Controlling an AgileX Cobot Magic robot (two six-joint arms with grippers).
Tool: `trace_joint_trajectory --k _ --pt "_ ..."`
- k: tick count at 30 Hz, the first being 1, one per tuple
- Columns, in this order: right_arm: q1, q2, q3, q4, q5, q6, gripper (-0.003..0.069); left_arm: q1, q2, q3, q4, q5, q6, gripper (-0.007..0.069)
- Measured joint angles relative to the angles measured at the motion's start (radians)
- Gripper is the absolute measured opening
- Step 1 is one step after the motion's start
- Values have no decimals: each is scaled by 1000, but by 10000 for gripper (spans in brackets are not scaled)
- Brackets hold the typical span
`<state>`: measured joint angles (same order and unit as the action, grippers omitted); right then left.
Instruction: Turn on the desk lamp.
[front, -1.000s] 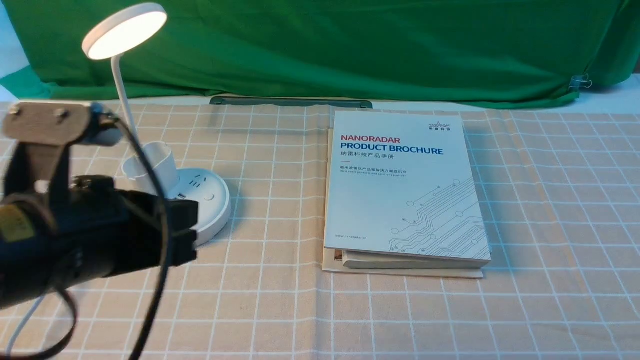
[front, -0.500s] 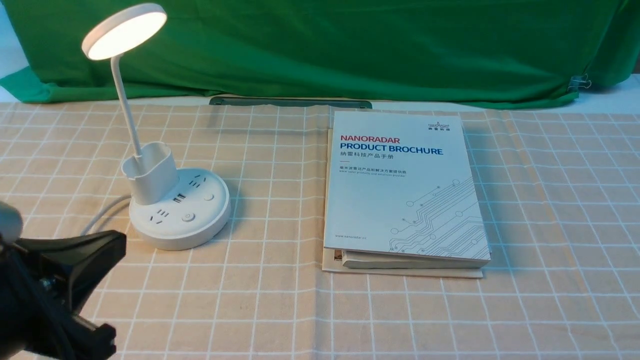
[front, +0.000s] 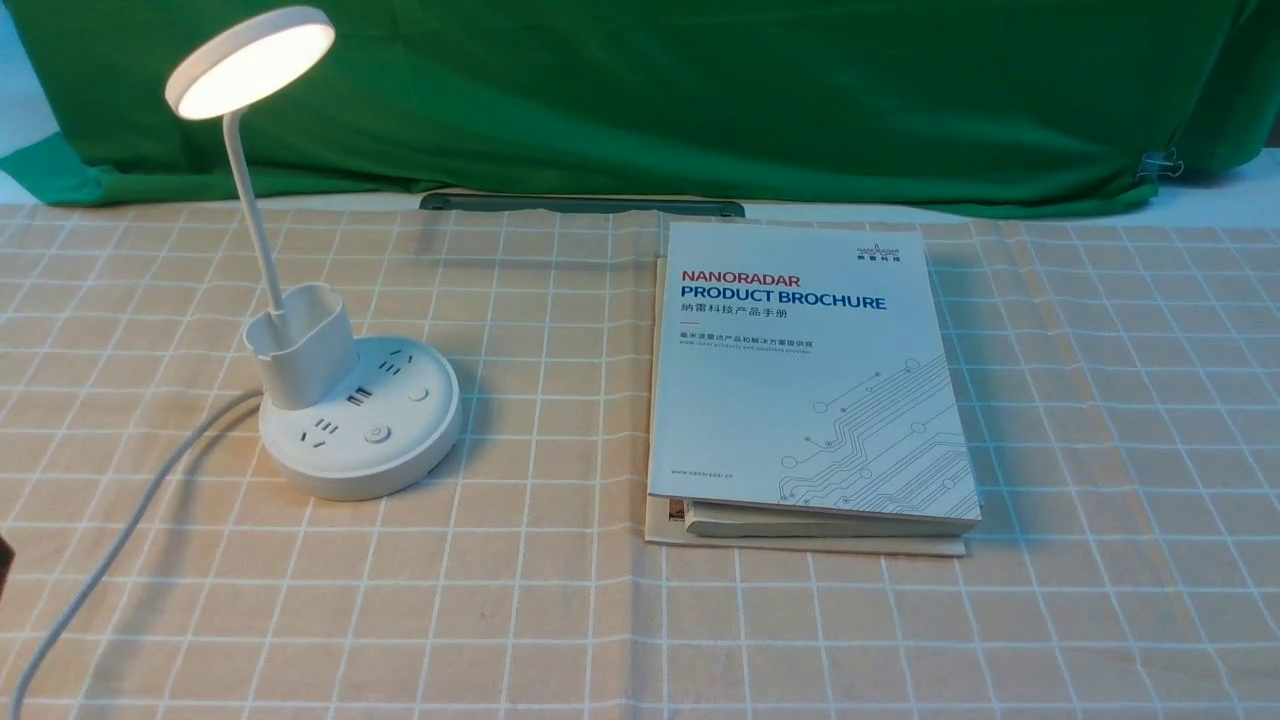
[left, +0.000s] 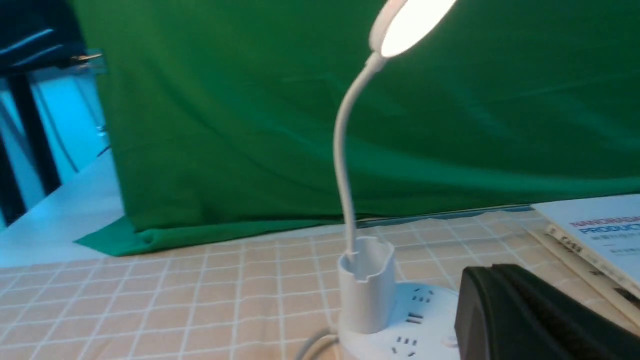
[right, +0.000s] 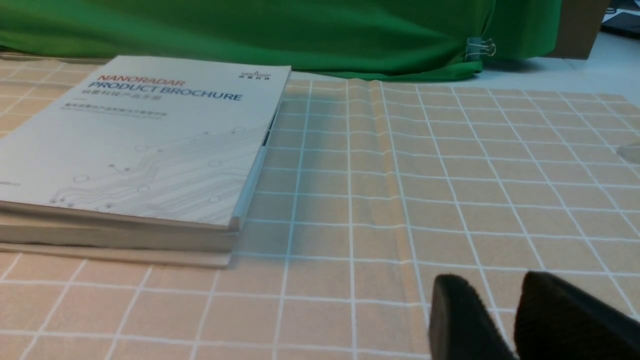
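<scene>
The left gripper's black fingers (left: 485, 310) are pressed together; the right gripper's black fingers (right: 465, 320) stand slightly spread. The all-white plastic desk lamp (front: 360, 430), its round head glowing, stands on the beige checked cloth (front: 540, 620) at left of the front frame.

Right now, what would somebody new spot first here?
Probably the glowing round head of the desk lamp, shining high on the left in front of the green cloth. Next, the white Nanoradar product brochure with red and blue title words, on top of a stack right of the middle.
</scene>
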<state>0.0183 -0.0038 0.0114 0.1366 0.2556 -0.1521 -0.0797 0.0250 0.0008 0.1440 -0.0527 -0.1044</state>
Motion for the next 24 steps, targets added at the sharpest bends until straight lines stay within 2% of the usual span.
trace_joint_trajectory --k 6,8,24 --pt "0 0 0 0 -1 0 239 28 -24 3 -101 244 -2 0" --pt "0 0 0 0 0 0 239 28 -24 4 -110 277 7 0" --pt "0 0 0 0 0 0 239 28 -27 4 -184 289 78 0"
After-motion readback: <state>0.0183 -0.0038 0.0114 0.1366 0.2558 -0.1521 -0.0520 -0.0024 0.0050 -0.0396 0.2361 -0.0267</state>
